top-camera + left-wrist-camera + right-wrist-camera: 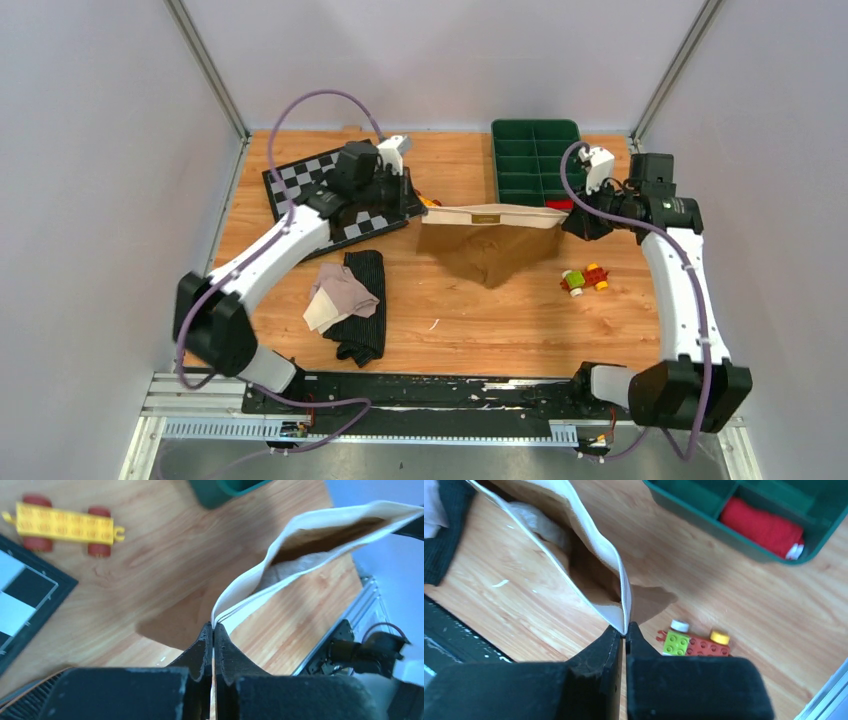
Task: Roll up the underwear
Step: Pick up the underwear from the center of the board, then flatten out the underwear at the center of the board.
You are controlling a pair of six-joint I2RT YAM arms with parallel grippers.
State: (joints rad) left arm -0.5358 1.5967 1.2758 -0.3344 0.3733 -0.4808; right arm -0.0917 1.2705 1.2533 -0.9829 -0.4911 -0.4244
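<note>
The tan-brown underwear (487, 250) with its cream waistband (487, 216) hangs stretched above the table between both arms. My left gripper (419, 206) is shut on the waistband's left end (310, 530), its jaws pinching the cream edge at their tips (213, 626). At the right end, my right gripper (566, 214) is shut on the same band (625, 629), and the brown cloth (589, 575) sags open below it. The black underwear (364, 310) lies flat at the left front. The pale pink-beige one (338, 293) is crumpled on top of it.
A green compartment tray (497, 160) stands at the back right, with a red roll (764, 527) in one cell. The checkerboard mat (300, 185) lies at the back left, a yellow toy cart (65, 525) beside it. A small toy brick car (585, 279) sits right of the garment.
</note>
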